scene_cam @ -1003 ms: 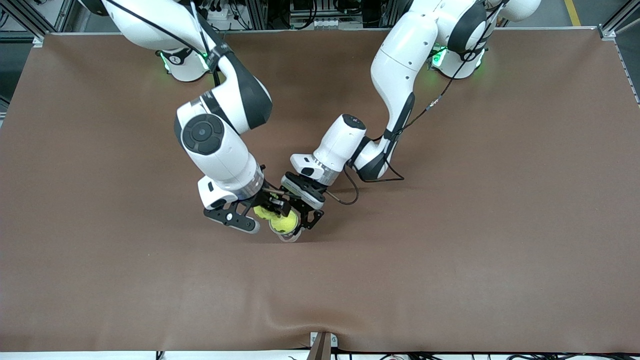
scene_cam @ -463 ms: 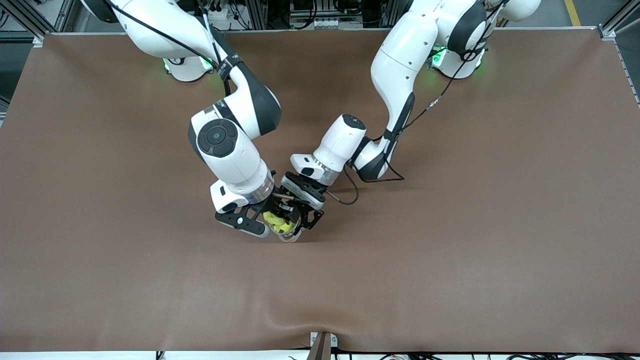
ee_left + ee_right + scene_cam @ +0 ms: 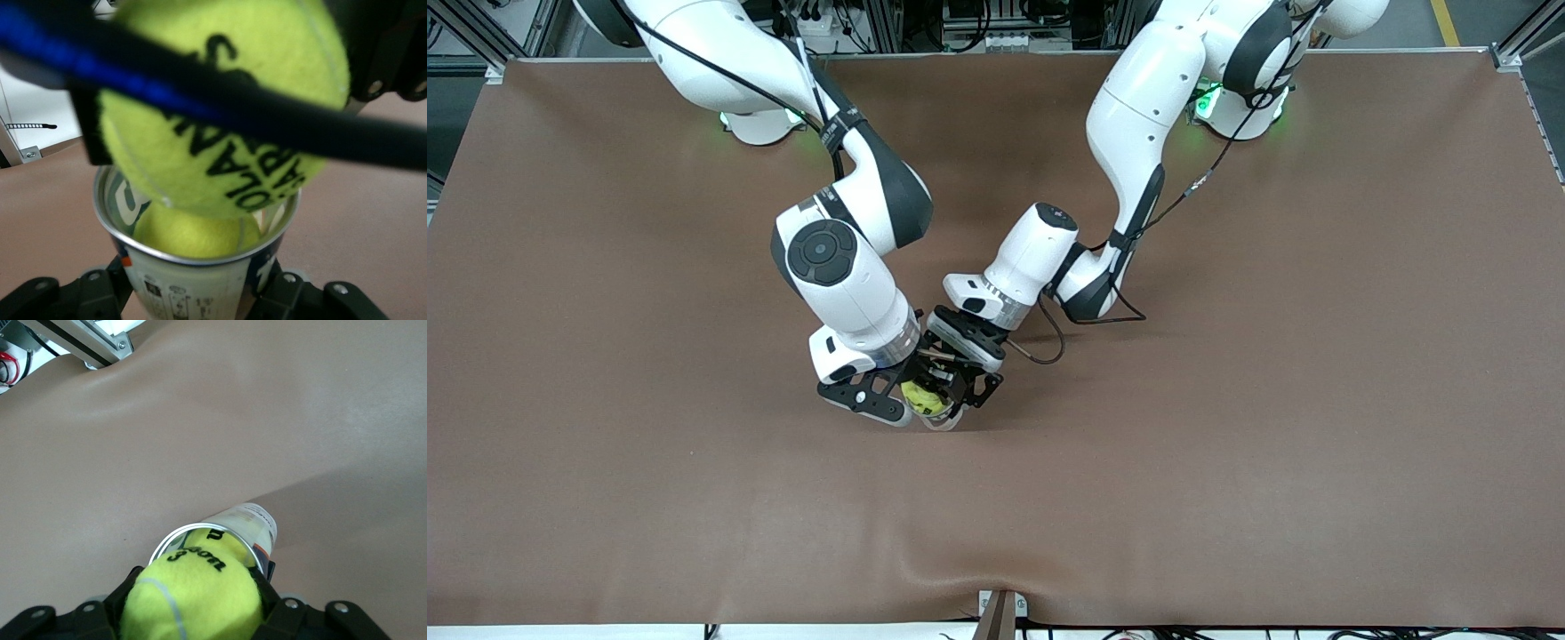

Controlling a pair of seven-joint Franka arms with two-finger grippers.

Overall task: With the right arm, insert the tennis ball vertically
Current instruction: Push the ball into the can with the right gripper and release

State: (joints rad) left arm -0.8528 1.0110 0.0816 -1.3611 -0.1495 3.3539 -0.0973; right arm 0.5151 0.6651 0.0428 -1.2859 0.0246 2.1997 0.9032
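My right gripper (image 3: 914, 397) is shut on a yellow-green tennis ball (image 3: 925, 397) and holds it just over the open mouth of a clear tennis ball can (image 3: 943, 418). My left gripper (image 3: 960, 391) is shut on that can and keeps it tilted above the brown table. In the left wrist view the can (image 3: 200, 283) sits between my left gripper's fingers (image 3: 200, 297), a second ball (image 3: 190, 235) lies inside it, and the held ball (image 3: 220, 113) hangs above its rim. In the right wrist view the held ball (image 3: 193, 600) fills my right gripper (image 3: 193, 607), with the can's rim (image 3: 250, 550) below it.
The brown mat (image 3: 1227, 444) covers the whole table, with a ripple near the front edge. A metal bracket (image 3: 1000, 609) sits at the middle of that edge. A black cable (image 3: 1049, 342) loops beside the left wrist. The two wrists are close together.
My right arm has moved slightly toward the left arm's end, carrying the ball a little lower and closer to the can's mouth. The left arm and the can have not moved.
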